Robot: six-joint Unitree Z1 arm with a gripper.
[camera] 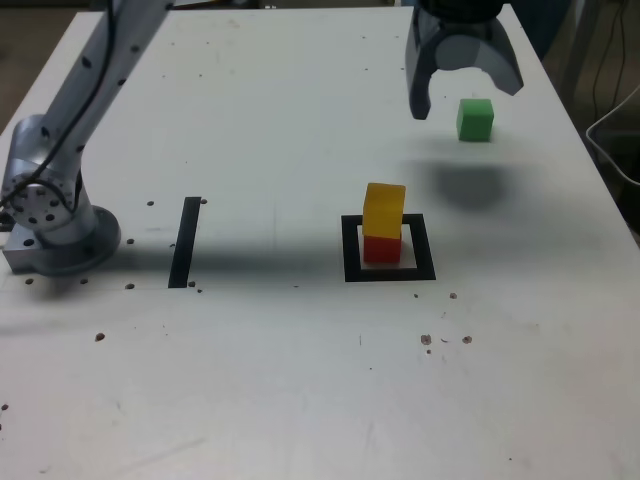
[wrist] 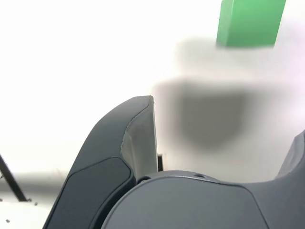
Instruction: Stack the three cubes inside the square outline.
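The gripper (camera: pixel 463 95) hangs above the table (camera: pixel 280 380) with its jaws spread wide and nothing between them; its shadow (camera: pixel 470 185) falls on bare surface at about 1 o'clock from the square outline (camera: pixel 352 250). The green cube (camera: pixel 475 119) sits alone on the table, near the gripper on the exterior view's right and well apart from the outline, at roughly 1 o'clock from it. In the wrist view the green cube (wrist: pixel 250 21) lies ahead of the open jaws, partly cut off by the frame edge. Inside the outline the red cube (camera: pixel 381 249) rests on the white centre, and the yellow cube (camera: pixel 384 208) stands on top of it, slightly skewed and overhanging. 2 of 3 cubes are therefore stacked. The green cube appears matte, rigid and probably light, so slip is unlikely; the judged hold is across 2 opposite vertical faces, jaws squared to them, at mid-height. The 2-cube stack looks easy to topple, so placement calls for a level, gentle release. A narrow black strip (camera: pixel 184 240) lies at 9 o'clock from the outline. No brand, label or legible writing is visible on any item.
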